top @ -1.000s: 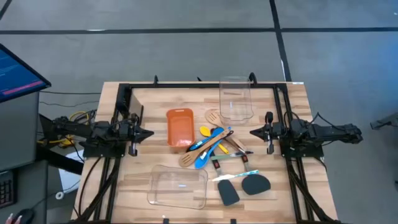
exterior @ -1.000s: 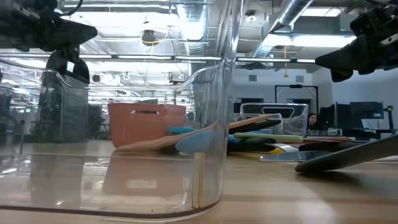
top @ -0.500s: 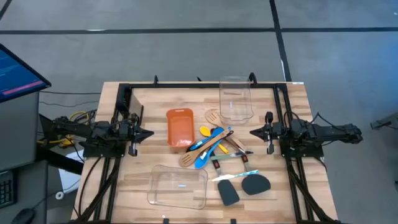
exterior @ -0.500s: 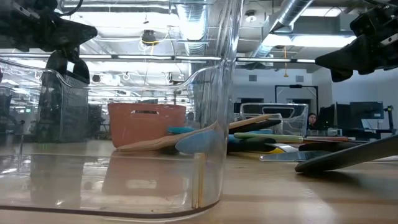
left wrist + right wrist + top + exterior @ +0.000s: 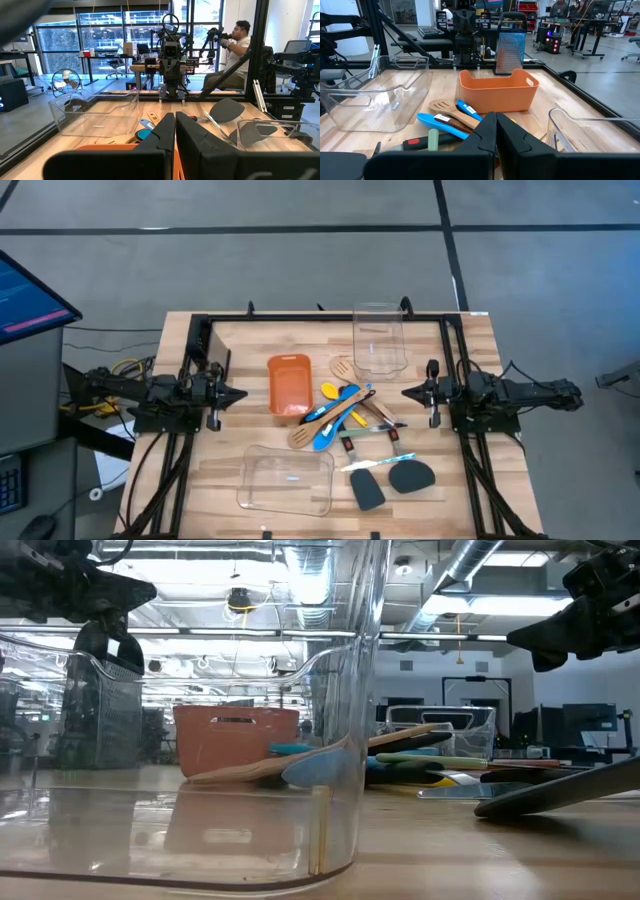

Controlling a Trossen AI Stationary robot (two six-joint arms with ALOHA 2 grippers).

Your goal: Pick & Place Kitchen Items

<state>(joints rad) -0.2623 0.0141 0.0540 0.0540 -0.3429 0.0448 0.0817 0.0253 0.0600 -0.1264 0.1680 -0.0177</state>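
Note:
The kitchen items lie in a loose heap at the table's middle (image 5: pixel 345 415): wooden spoons, a slotted wooden turner (image 5: pixel 440 105), blue (image 5: pixel 440 123) and yellow spoons and slim dark-handled tools, with two black spatulas (image 5: pixel 392 480) toward the near edge. My left gripper (image 5: pixel 240 394) hovers shut at the left side, level, pointing at the heap. My right gripper (image 5: pixel 408 392) hovers shut at the right side, facing it. Neither touches anything.
An orange bin (image 5: pixel 289 385) stands left of the heap. One clear container (image 5: pixel 378 340) sits at the far side, another (image 5: pixel 286 480) at the near side, close before the low camera. A person (image 5: pixel 235 50) sits beyond the table.

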